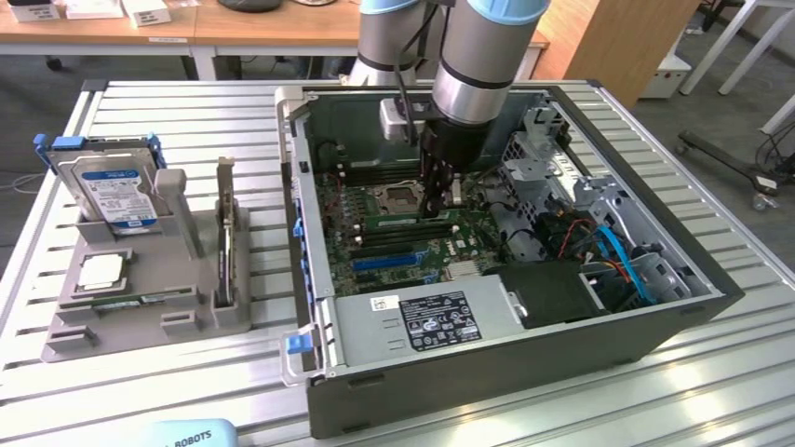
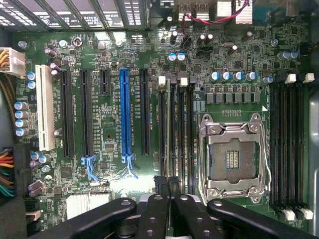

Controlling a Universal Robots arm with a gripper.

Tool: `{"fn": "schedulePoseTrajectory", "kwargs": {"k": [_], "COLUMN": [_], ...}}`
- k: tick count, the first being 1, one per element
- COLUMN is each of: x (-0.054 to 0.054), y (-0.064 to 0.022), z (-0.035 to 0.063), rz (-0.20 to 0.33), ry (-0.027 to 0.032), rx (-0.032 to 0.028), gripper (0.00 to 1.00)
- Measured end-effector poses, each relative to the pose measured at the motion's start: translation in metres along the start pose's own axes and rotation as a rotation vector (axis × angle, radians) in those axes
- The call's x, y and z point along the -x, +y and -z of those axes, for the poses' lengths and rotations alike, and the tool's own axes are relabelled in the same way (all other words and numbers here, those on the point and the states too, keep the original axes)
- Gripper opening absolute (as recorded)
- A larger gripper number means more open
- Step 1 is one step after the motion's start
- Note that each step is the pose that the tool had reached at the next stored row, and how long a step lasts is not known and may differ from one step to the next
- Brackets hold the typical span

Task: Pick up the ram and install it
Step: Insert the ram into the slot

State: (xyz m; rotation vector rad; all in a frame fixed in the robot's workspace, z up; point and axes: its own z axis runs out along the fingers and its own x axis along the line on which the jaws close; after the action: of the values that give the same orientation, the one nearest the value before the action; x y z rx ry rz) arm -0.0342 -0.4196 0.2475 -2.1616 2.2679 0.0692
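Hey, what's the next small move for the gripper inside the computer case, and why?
Probably a short, straight push down. The gripper looks shut on the ram, which shows edge-on along the memory slots beside the empty processor socket; whether it is seated is unclear.

1 gripper (image 2: 167, 183), 1 PC case (image 1: 497, 372), 1 HDD (image 1: 114, 191), 1 CPU socket (image 2: 232, 159), 1 blue slot (image 2: 124, 112), 1 white slot (image 2: 46, 107)

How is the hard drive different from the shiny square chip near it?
The hard drive stands upright; the chip lies flat. The hard drive is bigger and has a blue frame; the chip is plain silver. Both sit in the gray holder.
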Motion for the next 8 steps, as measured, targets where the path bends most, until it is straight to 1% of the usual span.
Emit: {"fn": "schedulePoseTrajectory", "kwargs": {"k": [8], "x": [0.0], "y": [0.0], "z": [-0.0001], "rz": [0.004], "ry": [0.0], "rx": [0.0002], "gripper": [0.11]}}
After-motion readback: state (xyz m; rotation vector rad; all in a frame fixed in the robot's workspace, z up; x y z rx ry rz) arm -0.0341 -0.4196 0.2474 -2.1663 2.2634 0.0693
